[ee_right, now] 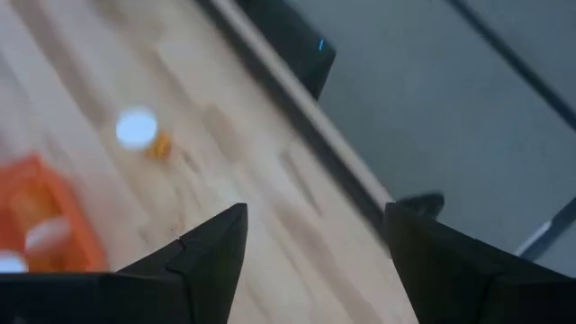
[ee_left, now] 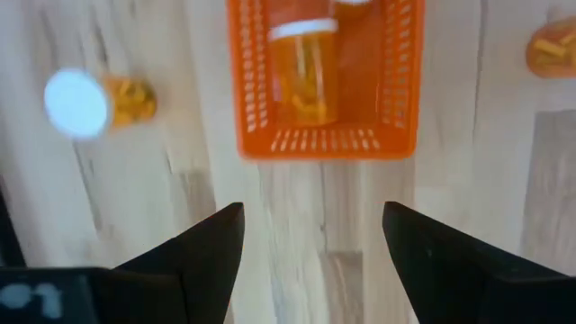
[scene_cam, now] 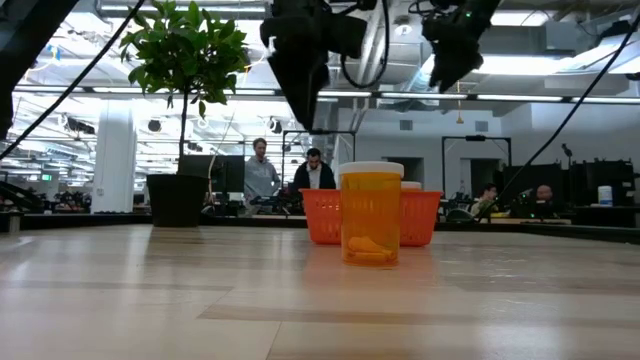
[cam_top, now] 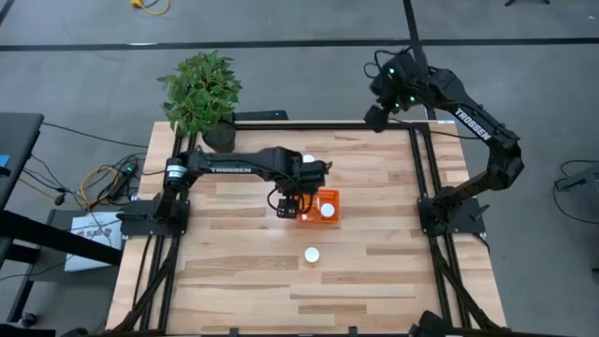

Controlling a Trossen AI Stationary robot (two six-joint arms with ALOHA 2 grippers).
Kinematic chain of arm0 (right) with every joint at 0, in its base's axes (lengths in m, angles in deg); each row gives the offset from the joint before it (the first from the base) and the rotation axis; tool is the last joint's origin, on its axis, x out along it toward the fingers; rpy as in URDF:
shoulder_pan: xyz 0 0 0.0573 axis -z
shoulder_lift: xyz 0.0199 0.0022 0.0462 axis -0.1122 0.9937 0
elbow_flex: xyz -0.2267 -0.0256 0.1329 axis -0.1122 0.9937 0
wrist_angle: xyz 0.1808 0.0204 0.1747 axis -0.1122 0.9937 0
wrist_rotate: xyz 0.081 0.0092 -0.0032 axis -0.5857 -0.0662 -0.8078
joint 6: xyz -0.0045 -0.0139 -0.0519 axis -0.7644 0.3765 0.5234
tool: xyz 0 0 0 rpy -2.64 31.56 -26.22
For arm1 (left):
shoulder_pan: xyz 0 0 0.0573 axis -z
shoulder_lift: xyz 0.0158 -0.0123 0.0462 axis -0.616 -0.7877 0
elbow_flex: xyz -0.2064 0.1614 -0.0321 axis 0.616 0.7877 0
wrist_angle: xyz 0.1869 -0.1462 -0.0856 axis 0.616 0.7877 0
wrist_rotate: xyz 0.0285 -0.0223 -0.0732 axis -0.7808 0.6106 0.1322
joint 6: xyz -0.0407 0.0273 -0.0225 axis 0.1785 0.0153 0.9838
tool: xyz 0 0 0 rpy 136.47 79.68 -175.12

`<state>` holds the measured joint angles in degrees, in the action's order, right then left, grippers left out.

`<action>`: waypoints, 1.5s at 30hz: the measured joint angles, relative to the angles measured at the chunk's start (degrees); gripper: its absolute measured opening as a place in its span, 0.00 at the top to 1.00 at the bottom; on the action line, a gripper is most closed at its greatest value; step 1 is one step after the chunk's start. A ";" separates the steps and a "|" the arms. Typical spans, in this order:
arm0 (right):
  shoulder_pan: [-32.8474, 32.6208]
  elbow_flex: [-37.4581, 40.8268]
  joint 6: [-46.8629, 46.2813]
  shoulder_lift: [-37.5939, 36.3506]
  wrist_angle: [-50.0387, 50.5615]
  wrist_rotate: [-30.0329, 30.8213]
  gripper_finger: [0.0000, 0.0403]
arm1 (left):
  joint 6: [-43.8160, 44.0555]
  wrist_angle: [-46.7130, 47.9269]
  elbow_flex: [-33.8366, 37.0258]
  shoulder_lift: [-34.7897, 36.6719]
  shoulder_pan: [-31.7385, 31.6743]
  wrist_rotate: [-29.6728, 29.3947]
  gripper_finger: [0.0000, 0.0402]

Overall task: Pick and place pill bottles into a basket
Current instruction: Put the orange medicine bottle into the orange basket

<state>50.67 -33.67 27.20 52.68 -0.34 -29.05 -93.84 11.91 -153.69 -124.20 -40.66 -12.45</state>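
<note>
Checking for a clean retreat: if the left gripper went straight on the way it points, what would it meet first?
Probably bare tabletop. The left gripper is open and empty, aimed down just short of the basket, which holds a lying pill bottle. Depth is unclear.

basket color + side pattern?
Bright orange basket, sides perforated with slots like mesh. Shows best in the left wrist view.

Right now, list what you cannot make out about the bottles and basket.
- High view: the left pincer covers part of the basket, so its bottle count is unsure.
- Low view: the standing pill bottle hides the basket's middle.
- Left wrist view: another bottle is cut off by the picture's edge.
</note>
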 joint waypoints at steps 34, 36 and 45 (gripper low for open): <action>-14.31 0.00 18.32 18.73 -13.68 -7.81 0.37 | 19.06 -16.63 32.25 25.54 -1.93 -6.93 0.35; -15.23 0.00 18.32 20.09 -13.56 -6.30 0.37 | 18.41 -16.30 32.82 26.16 -2.03 -6.42 0.35; -20.06 -0.02 18.30 23.32 -13.47 -4.00 0.37 | 15.12 -13.98 32.82 26.84 -2.03 -6.35 0.35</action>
<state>30.61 -33.69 45.49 76.00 -13.81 -33.06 -78.71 -2.07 -120.87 -97.36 -42.69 -18.80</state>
